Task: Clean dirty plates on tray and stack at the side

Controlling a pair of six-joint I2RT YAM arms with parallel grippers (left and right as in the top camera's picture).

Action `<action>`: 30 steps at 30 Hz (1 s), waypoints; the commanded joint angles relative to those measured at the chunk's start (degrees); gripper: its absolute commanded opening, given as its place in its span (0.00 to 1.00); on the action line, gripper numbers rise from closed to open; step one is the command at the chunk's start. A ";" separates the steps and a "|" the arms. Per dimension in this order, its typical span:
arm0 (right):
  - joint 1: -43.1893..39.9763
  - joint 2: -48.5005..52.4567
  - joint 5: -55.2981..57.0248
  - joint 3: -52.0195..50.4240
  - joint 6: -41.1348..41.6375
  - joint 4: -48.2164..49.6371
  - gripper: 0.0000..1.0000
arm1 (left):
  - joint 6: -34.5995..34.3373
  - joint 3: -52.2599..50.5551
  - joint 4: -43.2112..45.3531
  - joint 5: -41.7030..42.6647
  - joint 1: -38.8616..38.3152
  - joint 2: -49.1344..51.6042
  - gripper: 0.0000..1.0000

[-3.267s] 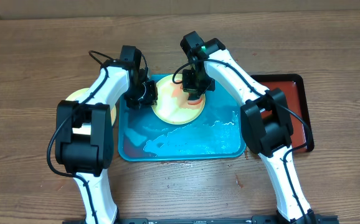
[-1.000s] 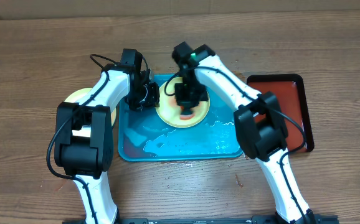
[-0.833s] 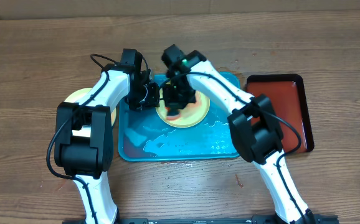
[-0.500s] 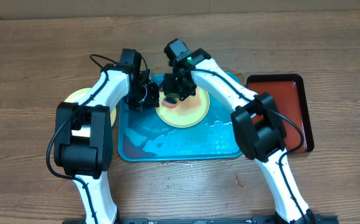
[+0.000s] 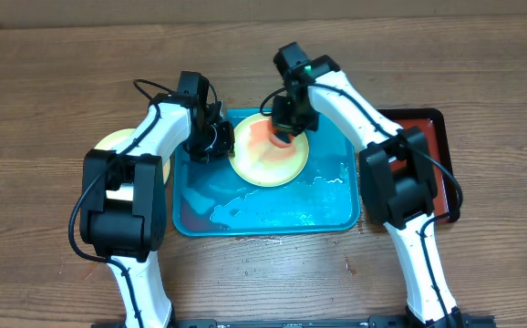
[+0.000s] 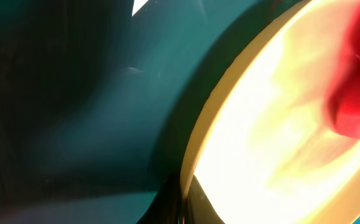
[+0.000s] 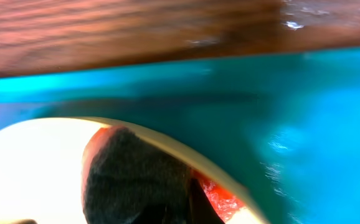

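As the overhead view shows, a lime-rimmed plate [image 5: 259,164] lies in the turquoise tray [image 5: 282,214], left claw [image 5: 218,143] at its left rim, right claw [image 5: 286,128] over its red-smeared top. L wrist: blurred rim, tray beside. R wrist: same. Right claw grips a dark sponge; can't tell left claw's grip.

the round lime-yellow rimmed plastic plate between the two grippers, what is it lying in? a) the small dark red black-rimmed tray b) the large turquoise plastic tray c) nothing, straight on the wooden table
b: in the overhead view the lime-yellow-rimmed round plastic plate lies inside the large turquoise-blue rectangular plastic tray, whose wet blue floor shows beside it and in front of it.
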 commanded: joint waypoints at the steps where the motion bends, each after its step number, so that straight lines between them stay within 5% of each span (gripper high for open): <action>1: -2.51 0.07 5.88 -0.35 -1.84 -3.93 0.04 | 1.14 -1.27 -0.61 -1.16 -0.17 1.38 0.04; 14: 1.53 0.07 -4.59 -0.35 -10.03 -16.26 0.04 | 1.11 -1.27 -0.46 -1.11 -0.17 1.38 0.04; 30: 9.20 0.11 -5.97 -2.69 4.39 3.17 0.04 | 1.16 -1.27 -0.39 -1.11 -0.17 1.38 0.04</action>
